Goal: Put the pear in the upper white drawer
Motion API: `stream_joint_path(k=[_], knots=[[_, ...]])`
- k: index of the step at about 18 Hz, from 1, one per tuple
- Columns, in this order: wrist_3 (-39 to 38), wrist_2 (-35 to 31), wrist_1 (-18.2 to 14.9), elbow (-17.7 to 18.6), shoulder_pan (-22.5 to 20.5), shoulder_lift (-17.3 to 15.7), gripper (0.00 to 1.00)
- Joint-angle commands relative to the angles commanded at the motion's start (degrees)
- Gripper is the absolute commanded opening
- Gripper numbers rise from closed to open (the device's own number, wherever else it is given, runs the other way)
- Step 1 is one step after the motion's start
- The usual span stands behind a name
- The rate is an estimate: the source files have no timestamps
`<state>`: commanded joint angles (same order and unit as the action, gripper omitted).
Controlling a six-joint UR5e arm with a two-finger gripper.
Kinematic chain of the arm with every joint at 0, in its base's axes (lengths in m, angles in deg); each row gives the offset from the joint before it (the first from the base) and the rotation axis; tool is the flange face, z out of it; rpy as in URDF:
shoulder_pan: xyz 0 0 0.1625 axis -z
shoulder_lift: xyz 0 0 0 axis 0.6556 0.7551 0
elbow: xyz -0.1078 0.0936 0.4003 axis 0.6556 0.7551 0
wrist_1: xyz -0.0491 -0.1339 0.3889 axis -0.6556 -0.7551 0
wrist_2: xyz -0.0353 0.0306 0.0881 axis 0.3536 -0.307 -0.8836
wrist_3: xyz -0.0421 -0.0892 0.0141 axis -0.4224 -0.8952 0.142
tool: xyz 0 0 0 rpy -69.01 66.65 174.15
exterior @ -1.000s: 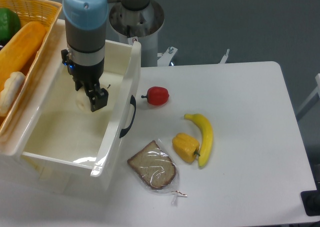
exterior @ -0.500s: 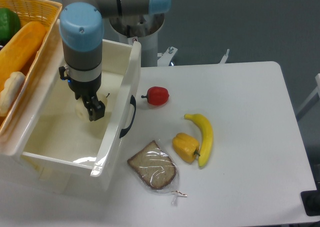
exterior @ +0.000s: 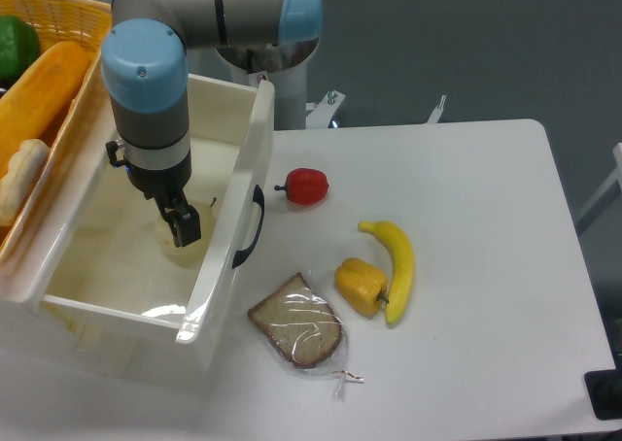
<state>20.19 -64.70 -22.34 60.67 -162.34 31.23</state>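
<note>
The pear [exterior: 201, 239], pale cream with a thin dark stem, sits low inside the upper white drawer [exterior: 255, 140], close to its front panel with the black handle [exterior: 249, 229]. My gripper [exterior: 178, 231] reaches down into the drawer from above and is opening to let go of the pear. One dark finger [exterior: 185, 224] covers the fruit's middle, and the other finger is hidden. I cannot tell whether the pear touches the drawer floor.
A woven yellow basket [exterior: 60, 14] with produce stands left of the drawer. On the table to the right lie a red pepper [exterior: 306, 185], a banana [exterior: 397, 264], a yellow bell pepper [exterior: 361, 285] and wrapped bread [exterior: 297, 322].
The gripper has moved down and toward the drawer's front with the pear, deeper into the drawer. The items on the table have not moved.
</note>
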Motion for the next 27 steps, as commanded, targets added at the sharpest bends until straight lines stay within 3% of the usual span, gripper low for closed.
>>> stream_joint_path(k=[6,10,14,22,27], knots=[[-3.2,1.9,0.0,-3.6,-1.0,-2.2,1.00],[-6.5,3.4,1.0,-3.9,-4.1,-5.0,1.00],[-10.6,3.7,3.5,-3.9,-9.1,-5.3,1.00],[-10.2,3.4,4.7,-3.2,-23.2,-2.1,1.00],[-0.6,1.9,5.1,-2.6,-30.5,2.7,1.00]])
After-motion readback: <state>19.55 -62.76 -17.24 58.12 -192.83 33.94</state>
